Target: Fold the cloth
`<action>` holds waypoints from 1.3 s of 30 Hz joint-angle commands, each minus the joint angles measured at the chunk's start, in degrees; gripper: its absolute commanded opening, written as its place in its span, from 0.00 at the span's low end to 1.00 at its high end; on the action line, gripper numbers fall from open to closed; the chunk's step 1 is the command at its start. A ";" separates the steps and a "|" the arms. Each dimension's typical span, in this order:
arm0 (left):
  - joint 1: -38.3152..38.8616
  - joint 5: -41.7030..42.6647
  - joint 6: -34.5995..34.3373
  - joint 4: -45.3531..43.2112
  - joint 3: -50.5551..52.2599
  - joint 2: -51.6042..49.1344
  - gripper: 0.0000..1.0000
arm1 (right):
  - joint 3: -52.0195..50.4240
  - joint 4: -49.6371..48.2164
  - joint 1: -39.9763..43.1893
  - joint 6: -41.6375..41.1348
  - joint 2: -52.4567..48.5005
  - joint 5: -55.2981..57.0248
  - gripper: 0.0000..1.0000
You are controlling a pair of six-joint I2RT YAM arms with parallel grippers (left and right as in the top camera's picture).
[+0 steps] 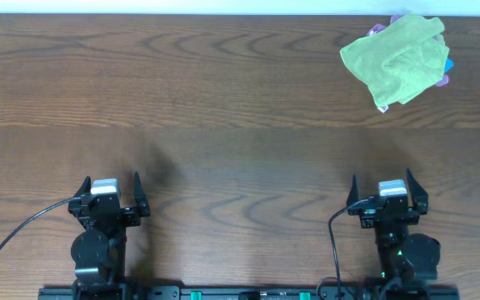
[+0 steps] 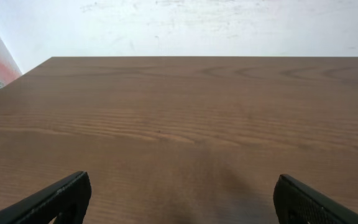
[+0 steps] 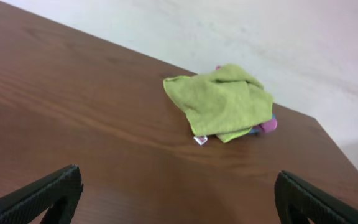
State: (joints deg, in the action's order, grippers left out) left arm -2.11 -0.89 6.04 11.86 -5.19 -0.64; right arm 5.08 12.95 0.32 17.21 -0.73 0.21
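Observation:
The lime yellow-green cloth (image 1: 397, 58) lies crumpled at the far right of the wooden table (image 1: 223, 100), near the back edge. It also shows in the right wrist view (image 3: 219, 102), with a small white tag (image 3: 199, 140) at its near edge. It rests on top of other fabric. My left gripper (image 1: 111, 180) is open and empty at the front left, with only bare table between its fingers (image 2: 182, 177). My right gripper (image 1: 381, 177) is open and empty at the front right, well short of the cloth (image 3: 179, 173).
Bits of purple cloth (image 1: 444, 81) and blue fabric (image 1: 449, 64) poke out from under the lime cloth; both also show in the right wrist view, purple (image 3: 268, 126) and blue (image 3: 253, 130). The table's back edge meets a white wall (image 3: 291, 37).

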 commanded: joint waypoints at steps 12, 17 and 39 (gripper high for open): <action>-0.22 -0.98 0.37 2.43 0.87 0.33 0.95 | 2.16 -26.93 0.74 -11.58 -7.69 -5.99 0.99; -0.22 -0.96 0.37 2.43 0.87 0.33 0.95 | 14.56 -27.43 2.67 -12.04 -25.70 -6.03 0.99; -0.22 -0.98 0.37 2.43 0.87 0.33 0.95 | 67.87 -16.85 8.98 -12.50 -96.50 -6.60 0.99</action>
State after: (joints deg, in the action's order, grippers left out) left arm -2.15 -0.89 6.04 12.16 -5.32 -0.60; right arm 68.95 -5.17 7.68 6.13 -93.25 -6.46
